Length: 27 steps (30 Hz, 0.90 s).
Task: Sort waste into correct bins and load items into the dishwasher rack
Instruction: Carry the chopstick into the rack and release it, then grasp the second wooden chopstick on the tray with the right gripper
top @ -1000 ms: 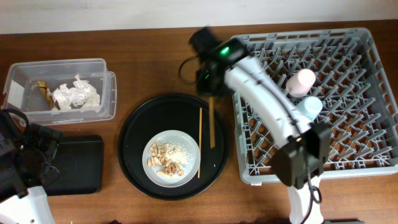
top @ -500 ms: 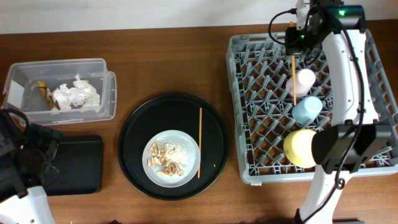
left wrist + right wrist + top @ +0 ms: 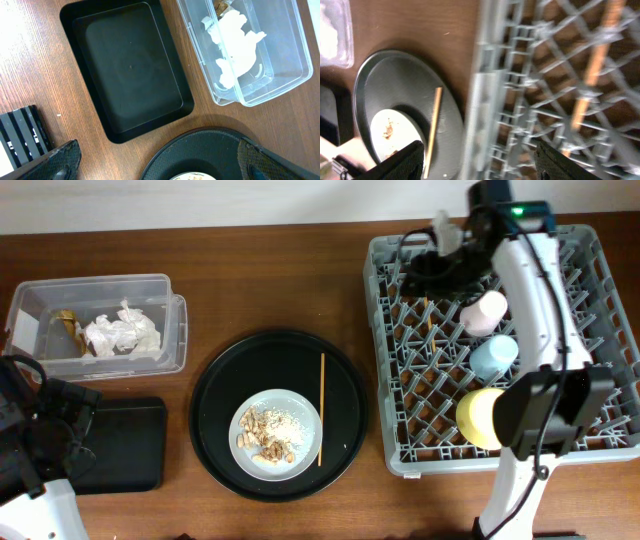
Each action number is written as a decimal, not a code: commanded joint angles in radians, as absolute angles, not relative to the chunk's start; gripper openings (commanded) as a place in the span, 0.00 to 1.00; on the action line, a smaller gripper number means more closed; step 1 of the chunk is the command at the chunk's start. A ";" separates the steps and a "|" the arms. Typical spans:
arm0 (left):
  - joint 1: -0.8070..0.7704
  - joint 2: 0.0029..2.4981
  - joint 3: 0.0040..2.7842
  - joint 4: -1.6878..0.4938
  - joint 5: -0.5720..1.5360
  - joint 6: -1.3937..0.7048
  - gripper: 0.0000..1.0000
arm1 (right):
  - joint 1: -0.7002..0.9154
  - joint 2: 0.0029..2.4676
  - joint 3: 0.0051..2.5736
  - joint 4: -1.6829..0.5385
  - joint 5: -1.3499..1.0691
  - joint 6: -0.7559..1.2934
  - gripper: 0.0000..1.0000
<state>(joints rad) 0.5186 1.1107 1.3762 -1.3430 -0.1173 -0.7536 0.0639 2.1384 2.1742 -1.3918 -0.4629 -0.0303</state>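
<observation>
We see a brown wooden table (image 3: 250, 270), its grain running left to right. At the far left stands a clear rectangular plastic box (image 3: 178, 330). On the near side of the box, by the left edge, lies a flat black rectangular tray (image 3: 125, 445), close to the box but apart from it. In the middle rests a large round black tray (image 3: 225, 380), just right of both and touching neither. The right side carries the dishwasher rack (image 3: 378, 380), a large square grey crate. A narrow strip of bare wood separates it from the round tray.
</observation>
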 commanded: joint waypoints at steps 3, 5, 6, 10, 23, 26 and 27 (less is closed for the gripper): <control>0.522 1.105 1.378 -1.342 -0.132 -0.762 0.99 | 0.323 2.135 2.090 -1.341 -0.243 0.295 0.72; 0.522 1.105 1.378 -1.342 -0.132 -0.763 0.99 | 0.415 2.135 2.016 -1.272 -0.133 0.437 0.67; 0.522 1.105 1.378 -1.342 -0.132 -0.763 0.99 | 0.446 2.135 1.982 -1.242 -0.101 0.487 0.63; 0.522 1.105 1.378 -1.341 -0.132 -0.762 0.99 | 0.554 2.135 1.821 -1.082 -0.070 0.545 0.49; 0.522 1.105 1.378 -1.341 -0.132 -0.762 0.99 | 0.624 2.135 1.518 -0.822 -0.039 0.690 0.19; 0.522 1.105 1.378 -1.341 -0.132 -0.763 0.99 | 0.629 2.135 1.519 -0.822 -0.029 0.702 0.04; 0.522 1.105 1.378 -1.341 -0.132 -0.762 0.99 | 0.628 2.133 1.522 -0.826 -0.041 0.713 0.04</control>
<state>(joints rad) 0.5186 1.1107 1.3762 -1.3430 -0.1173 -0.7536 0.6178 2.1403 1.5394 -0.8246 -0.0456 0.6872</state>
